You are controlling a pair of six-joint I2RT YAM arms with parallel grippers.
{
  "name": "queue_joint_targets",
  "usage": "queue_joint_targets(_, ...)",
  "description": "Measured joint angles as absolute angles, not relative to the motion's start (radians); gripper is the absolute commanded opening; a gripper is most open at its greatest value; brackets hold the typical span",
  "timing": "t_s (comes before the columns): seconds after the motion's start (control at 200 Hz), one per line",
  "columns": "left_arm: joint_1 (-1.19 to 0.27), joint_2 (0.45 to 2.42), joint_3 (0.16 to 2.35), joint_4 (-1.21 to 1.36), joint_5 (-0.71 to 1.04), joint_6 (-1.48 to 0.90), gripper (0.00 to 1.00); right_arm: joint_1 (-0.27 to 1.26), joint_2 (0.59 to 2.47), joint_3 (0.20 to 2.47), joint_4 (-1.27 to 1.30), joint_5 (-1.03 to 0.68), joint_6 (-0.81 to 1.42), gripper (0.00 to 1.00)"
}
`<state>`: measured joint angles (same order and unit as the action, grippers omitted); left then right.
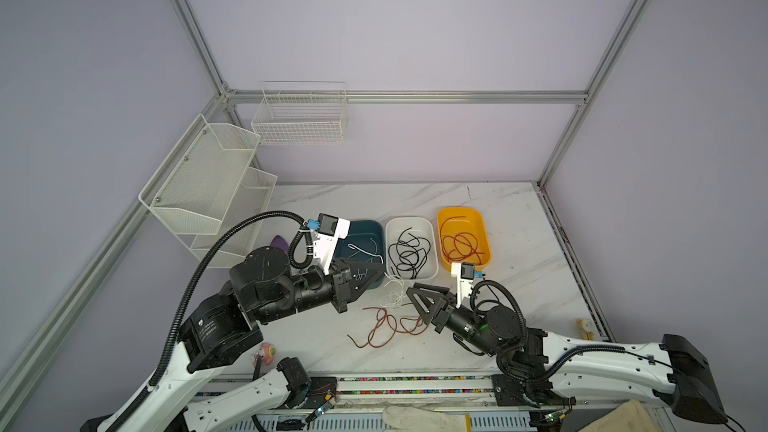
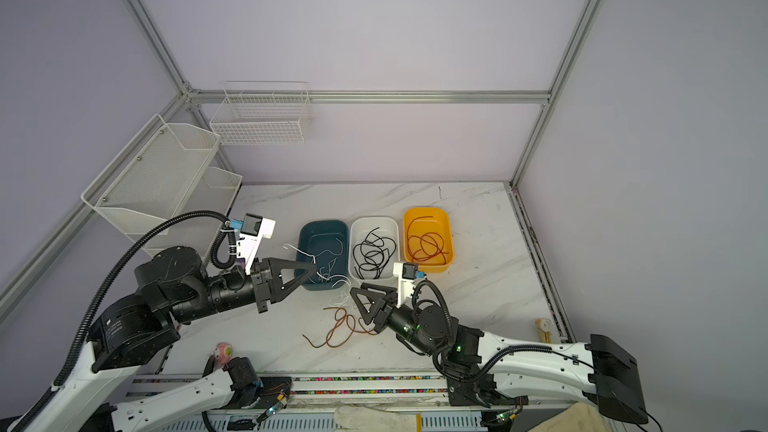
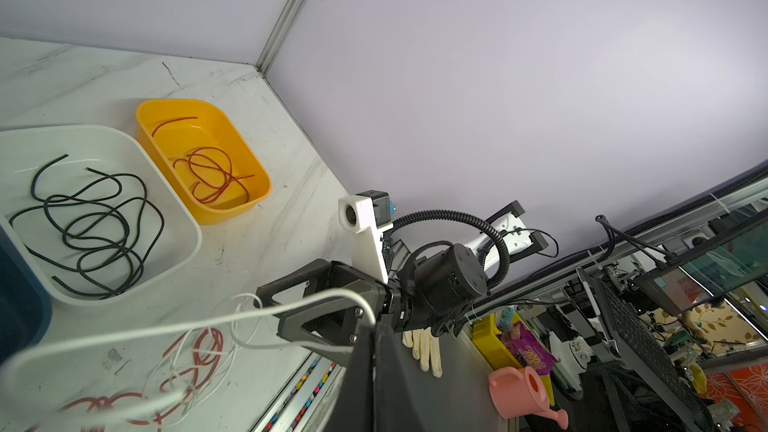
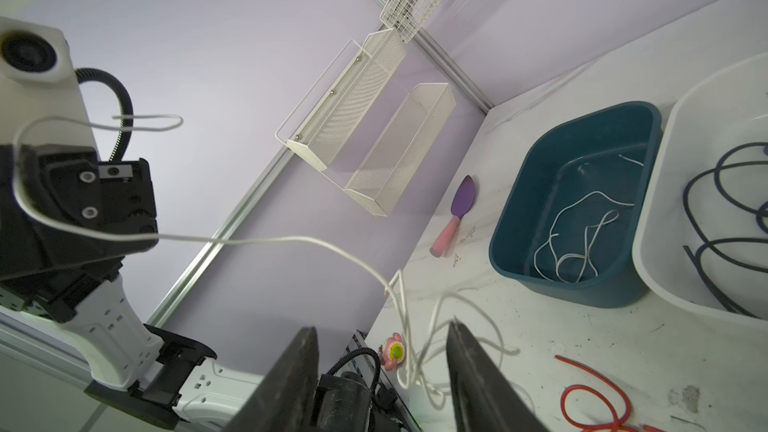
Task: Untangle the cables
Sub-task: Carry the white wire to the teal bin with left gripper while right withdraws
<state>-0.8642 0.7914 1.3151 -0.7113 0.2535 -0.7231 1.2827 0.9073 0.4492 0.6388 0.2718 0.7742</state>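
Observation:
My left gripper (image 1: 376, 272) (image 3: 376, 326) is shut on a white cable (image 2: 332, 280) (image 3: 249, 313), held above the table by the blue bin (image 1: 365, 224). That cable runs down to a white tangle (image 1: 392, 292) hanging above the marble. My right gripper (image 1: 411, 289) (image 4: 382, 328) stands open at that tangle, and white strands (image 4: 409, 351) pass between its jaws. A brown-red cable (image 1: 388, 326) lies looped in front. Black cables (image 1: 409, 253) fill the white bin (image 1: 409, 220). Orange-red cables (image 1: 461, 243) lie in the orange bin (image 1: 461, 210). Another white cable (image 4: 577, 234) lies in the blue bin.
White mesh racks (image 1: 208, 184) and a wire basket (image 1: 301, 118) hang on the walls at the left. A purple spatula (image 4: 459, 209) lies by the blue bin. A pink toy (image 1: 266, 353) and a glove (image 1: 415, 417) are at the front edge, a small figure (image 1: 586, 326) at the right.

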Motion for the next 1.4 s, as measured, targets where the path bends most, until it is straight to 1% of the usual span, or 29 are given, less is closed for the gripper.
queue_joint_targets(0.19,-0.864,0.792,1.315,-0.708,0.258,-0.723,0.0,1.283,0.916,0.449,0.637,0.288,0.813,0.49)
queue_joint_targets(0.365,-0.864,0.788,1.312,-0.702,0.258,-0.723,0.0,1.283,0.983,0.473,0.616,0.257,0.845,0.49)
queue_joint_targets(0.44,-0.864,0.785,1.311,-0.701,0.258,-0.724,0.0,1.283,1.008,0.493,0.597,0.239,0.857,0.47)
queue_joint_targets(0.585,-0.864,0.782,1.311,-0.698,0.258,-0.725,0.0,1.283,1.014,0.501,0.588,0.222,0.876,0.37)
queue_joint_targets(0.8,-0.864,0.778,1.308,-0.697,0.258,-0.726,0.0,1.283,0.987,0.5,0.583,0.241,0.886,0.36)
queue_joint_targets(0.925,-0.864,0.776,1.298,-0.696,0.259,-0.732,0.0,1.283,0.981,0.5,0.584,0.255,0.887,0.33)
queue_joint_targets(1.4,-0.864,0.754,1.293,-0.696,0.26,-0.749,0.0,1.283,0.986,0.491,0.587,0.273,0.892,0.1)
